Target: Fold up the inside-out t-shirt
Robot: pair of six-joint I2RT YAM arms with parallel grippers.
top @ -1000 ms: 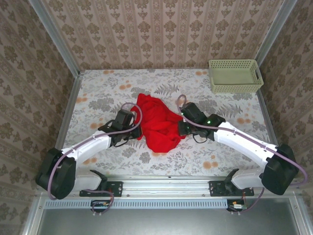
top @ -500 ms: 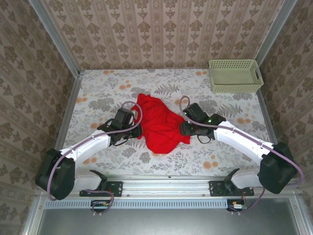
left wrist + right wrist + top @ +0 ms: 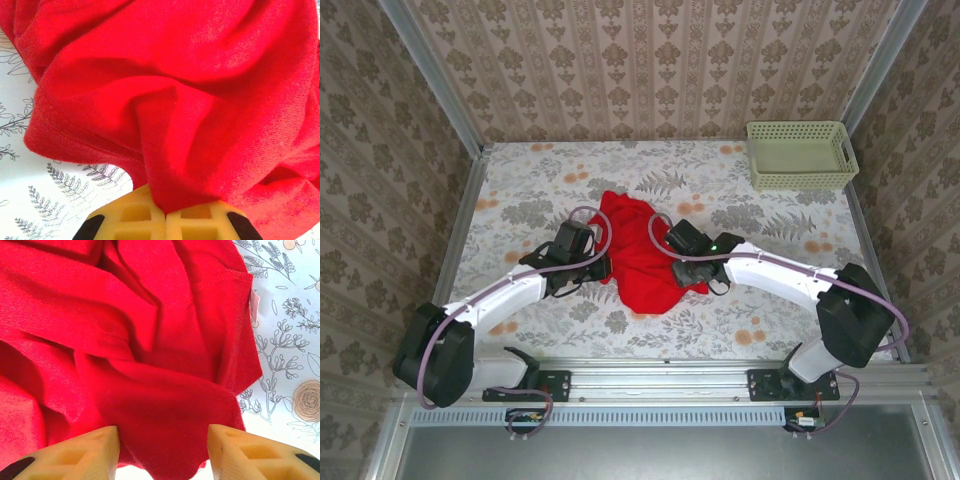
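The inside-out t-shirt (image 3: pixel 638 250) lies crumpled in a red heap at the middle of the flowered table. My left gripper (image 3: pixel 603 268) is shut on a pinch of the t-shirt's (image 3: pixel 200 100) left edge, the cloth rising out from between the yellow pads (image 3: pixel 135 215). My right gripper (image 3: pixel 672 270) hangs open over the heap's right side. Its two yellow fingers (image 3: pixel 85 450) stand well apart, with a bulge of the t-shirt (image 3: pixel 160 405) lying between them, not pinched.
A pale green basket (image 3: pixel 802 155) stands at the table's far right corner. The patterned tabletop (image 3: pixel 520 200) stretches around the heap on all sides. Papered walls close in the back and both sides.
My right gripper has opened and come down lower over the red heap. The heap's lower right edge has shifted a little. The left gripper has stayed put, still pinching cloth.
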